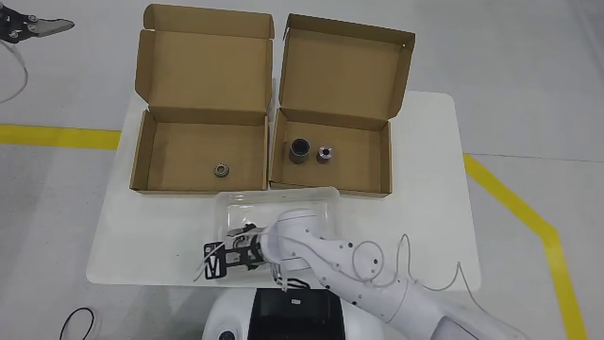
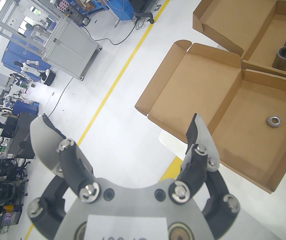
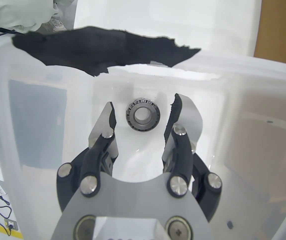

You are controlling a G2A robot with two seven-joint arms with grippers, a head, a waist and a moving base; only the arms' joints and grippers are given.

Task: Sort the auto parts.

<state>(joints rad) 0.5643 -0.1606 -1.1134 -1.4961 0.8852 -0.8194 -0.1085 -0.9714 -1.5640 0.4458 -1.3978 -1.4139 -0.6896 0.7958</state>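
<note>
- My right hand (image 3: 143, 100), spread open, sits inside the clear plastic bin (image 3: 232, 63), straddling a roller bearing (image 3: 143, 116) without touching it.
- My left hand (image 2: 119, 117) hangs spread open, off the tabletop (image 2: 169, 143).

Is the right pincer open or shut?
Open: the right pincer fingers stand apart, the bearing lying between them in the clear bin, untouched.

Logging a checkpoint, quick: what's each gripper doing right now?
Left gripper: open, empty.
Right gripper: open, jaws either side of the bearing, not gripping.
</note>
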